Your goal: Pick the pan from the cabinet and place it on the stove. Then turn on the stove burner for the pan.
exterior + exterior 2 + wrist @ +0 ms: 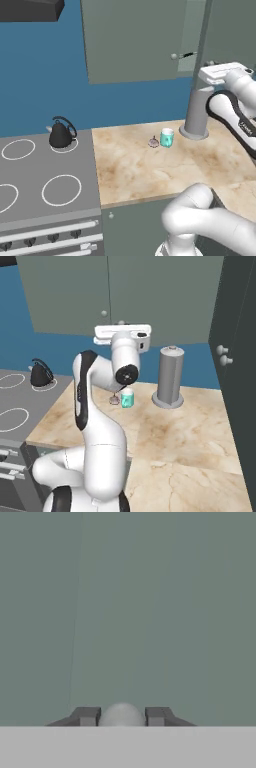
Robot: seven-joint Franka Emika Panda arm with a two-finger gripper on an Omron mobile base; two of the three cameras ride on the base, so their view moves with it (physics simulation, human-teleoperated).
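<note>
Status: early stage, opening the cabinet (135,40). The gripper (121,717) is raised to the cabinet front, and its two fingertips (88,716) bracket a small round door knob (121,714) directly between them. The jaws stand narrowly apart with the knob filling the gap, so they appear closed on it. The door directly ahead of the hand is already pulled partly open.

Only the pan's dark handle is seen, in the cabinet's opening; the rest is presumed to be inside the cabinet, behind the doors ahead of the hand.

The stove (45,175) lies well below and to the left of the hand. A black kettle (61,134) occupies one rear ring.

Remaining steps:
1. Pull the door further open.
2. Extract the pan.
3. Set it on a burner.
4. Turn the matching stove knob.
</note>
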